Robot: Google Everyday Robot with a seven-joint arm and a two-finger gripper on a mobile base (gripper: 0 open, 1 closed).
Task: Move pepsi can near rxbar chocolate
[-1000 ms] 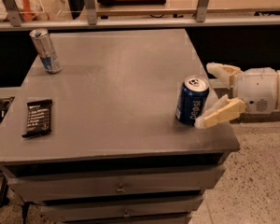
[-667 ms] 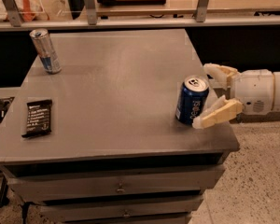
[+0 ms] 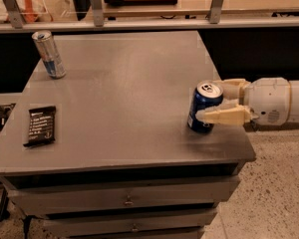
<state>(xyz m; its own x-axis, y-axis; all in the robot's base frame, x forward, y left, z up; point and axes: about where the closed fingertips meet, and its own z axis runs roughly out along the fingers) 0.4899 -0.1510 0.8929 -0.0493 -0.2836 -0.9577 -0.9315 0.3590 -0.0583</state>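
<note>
The pepsi can (image 3: 203, 108), dark blue with a silver top, stands near the right front edge of the grey table (image 3: 119, 88). My gripper (image 3: 208, 101) reaches in from the right and is closing around the can. The near cream finger (image 3: 223, 116) lies across the can's front, and the far finger (image 3: 230, 86) sits behind it. The can's base rests on the table. The rxbar chocolate (image 3: 40, 126), a flat black bar with white text, lies near the table's left front edge, far from the can.
A slim silver-and-blue can (image 3: 49, 54) stands at the table's back left. Drawers (image 3: 124, 198) sit under the tabletop. A shelf rail (image 3: 149, 21) runs behind the table. The floor (image 3: 274, 183) lies to the right.
The near finger has swung in from an angled, spread position to lie flat against the can. The gripper has started closing around the can. The can has stayed in place.
</note>
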